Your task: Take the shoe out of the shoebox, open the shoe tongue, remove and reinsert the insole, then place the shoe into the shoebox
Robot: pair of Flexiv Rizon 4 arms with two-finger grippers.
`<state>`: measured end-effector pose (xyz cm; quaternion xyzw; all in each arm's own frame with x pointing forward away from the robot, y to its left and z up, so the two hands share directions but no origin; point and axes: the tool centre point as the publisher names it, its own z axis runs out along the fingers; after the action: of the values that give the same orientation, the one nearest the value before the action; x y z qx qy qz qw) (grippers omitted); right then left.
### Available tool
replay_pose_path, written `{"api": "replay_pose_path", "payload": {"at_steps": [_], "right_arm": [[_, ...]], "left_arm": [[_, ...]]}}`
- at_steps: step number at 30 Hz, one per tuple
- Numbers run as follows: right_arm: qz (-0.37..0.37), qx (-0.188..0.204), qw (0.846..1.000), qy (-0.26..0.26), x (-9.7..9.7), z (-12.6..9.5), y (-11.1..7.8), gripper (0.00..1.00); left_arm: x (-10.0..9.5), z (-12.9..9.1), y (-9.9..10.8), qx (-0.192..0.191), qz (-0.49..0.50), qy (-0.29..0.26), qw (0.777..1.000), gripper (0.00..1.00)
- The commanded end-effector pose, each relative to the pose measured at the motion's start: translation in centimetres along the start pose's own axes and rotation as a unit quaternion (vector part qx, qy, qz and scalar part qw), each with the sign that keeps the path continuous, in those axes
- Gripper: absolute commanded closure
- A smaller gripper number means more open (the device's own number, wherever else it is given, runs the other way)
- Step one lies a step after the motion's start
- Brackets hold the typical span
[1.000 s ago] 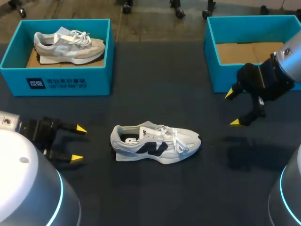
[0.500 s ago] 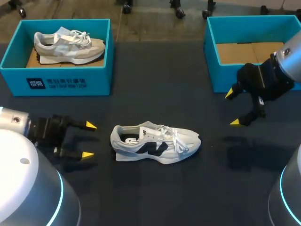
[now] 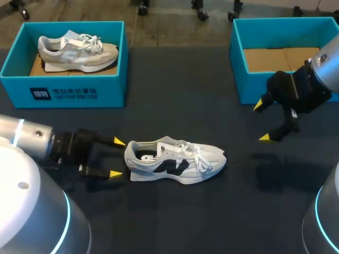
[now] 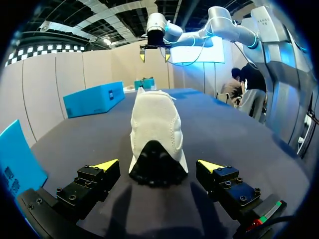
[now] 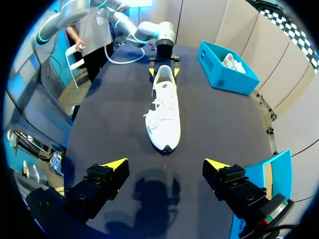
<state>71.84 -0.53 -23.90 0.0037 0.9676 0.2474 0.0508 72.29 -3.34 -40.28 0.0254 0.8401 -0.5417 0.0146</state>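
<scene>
**White lace-up sneaker with a black side mark (image 3: 175, 160) lying upright on the dark surface (image 3: 175, 90)**

The left gripper (image 3: 116, 157) is released, its yellow tips flanking the heel with gaps on both sides. The toe points right. The right gripper (image 3: 261, 121) hangs released beside the teal cardboard shoebox (image 3: 239, 79).

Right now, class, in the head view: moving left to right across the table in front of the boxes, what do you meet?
Left arm with open jaws → white shoe → right arm with open jaws.
</scene>
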Motion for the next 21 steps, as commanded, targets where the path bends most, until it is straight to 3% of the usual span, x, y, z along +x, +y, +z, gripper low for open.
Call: {"api": "replay_pose_path", "payload": {"at_steps": [1,21], "right_arm": [[0.000,0.001,1.000,-0.001,0.1,0.0,0.0,0.00],[0.000,0.001,1.000,-0.001,0.1,0.0,0.0,0.00]], "left_arm": [[-0.2,1.6,0.2,0.000,-0.004,-0.001,1.000,0.00],[-0.1,5.7,-0.5,0.006,-0.007,-0.007,1.000,0.00]]}}
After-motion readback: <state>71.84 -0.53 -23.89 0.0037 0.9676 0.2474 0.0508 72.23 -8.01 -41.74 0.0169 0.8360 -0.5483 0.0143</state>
